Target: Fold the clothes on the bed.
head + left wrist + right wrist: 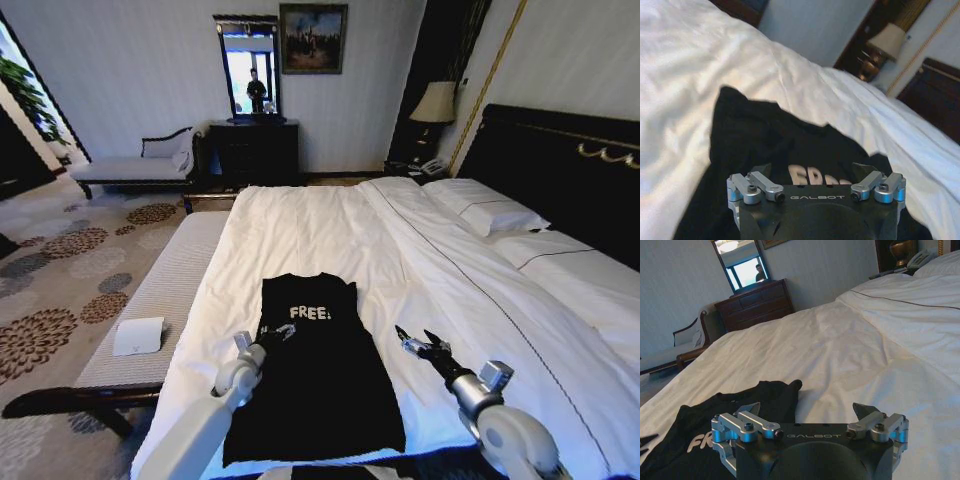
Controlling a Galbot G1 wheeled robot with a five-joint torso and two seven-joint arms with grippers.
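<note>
Gripper work first: our left gripper point(272, 334) is hovering at the 9 o'clock edge of the shirt, beside the lettering, with its jaws spread wide and nothing between them; in the left wrist view point(816, 172) the black cloth is lying right beneath the parted jaws. Our right gripper point(420, 342) is hanging over bare white sheet at the shirt's 3 o'clock, also spread wide and holding nothing, apart from the fabric point(810, 412).

Going by size, we are looking over the bed point(330, 225), which is stretching from 6 o'clock toward 12 with its dark headboard point(560, 165) and pillows point(485, 212) sitting around 2 o'clock. A grey bench point(165, 290) is running along the bed at 9 o'clock, carrying a white card point(138, 336). The black T-shirt point(320, 385) is lying flat on the near end of the bed between our two arms, with the white "FREE!" lettering point(310, 312) facing up toward 12 o'clock.
</note>
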